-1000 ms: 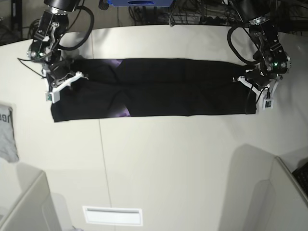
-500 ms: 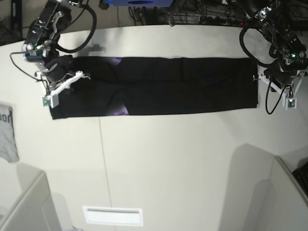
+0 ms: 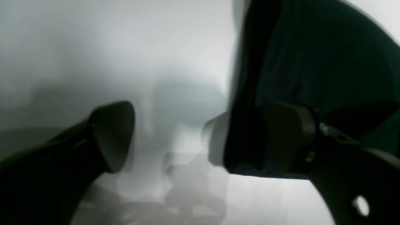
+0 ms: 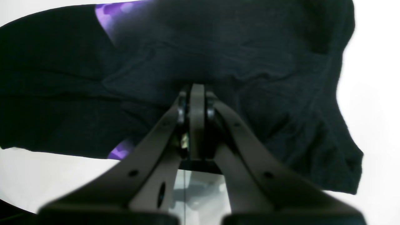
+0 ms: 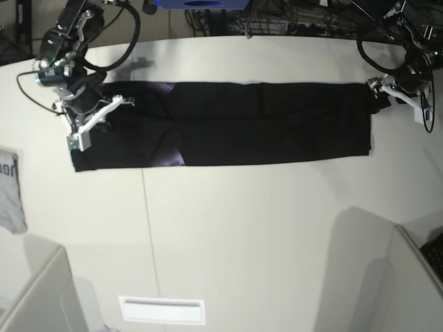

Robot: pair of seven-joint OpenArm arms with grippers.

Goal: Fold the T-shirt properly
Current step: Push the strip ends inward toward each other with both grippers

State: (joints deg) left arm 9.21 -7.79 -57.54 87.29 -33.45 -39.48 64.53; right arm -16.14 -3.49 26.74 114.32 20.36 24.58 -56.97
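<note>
The black T-shirt (image 5: pixel 263 124) lies as a long folded strip across the white table (image 5: pixel 242 228), with small purple patches near its left end. My right gripper (image 5: pixel 90 117) sits over the strip's left end. In the right wrist view its fingertips (image 4: pixel 193 93) are pressed together above the black cloth (image 4: pixel 265 62). My left gripper (image 5: pixel 382 97) is at the strip's far right corner. In the left wrist view it (image 3: pixel 200 137) is wide open, and the shirt's edge (image 3: pixel 312 62) lies by its right finger (image 3: pixel 287 137).
A light grey garment (image 5: pixel 10 190) lies at the table's left edge. A white slot plate (image 5: pixel 163 310) is near the front edge. Grey partitions stand at the front left (image 5: pixel 34 297) and front right (image 5: pixel 394 277). Cables and a blue box (image 5: pixel 201 3) are behind the table.
My left gripper left the strip's right end, swung outward, then moved back to its far corner. The right end now lies flatter and further right. My right gripper shifted slightly.
</note>
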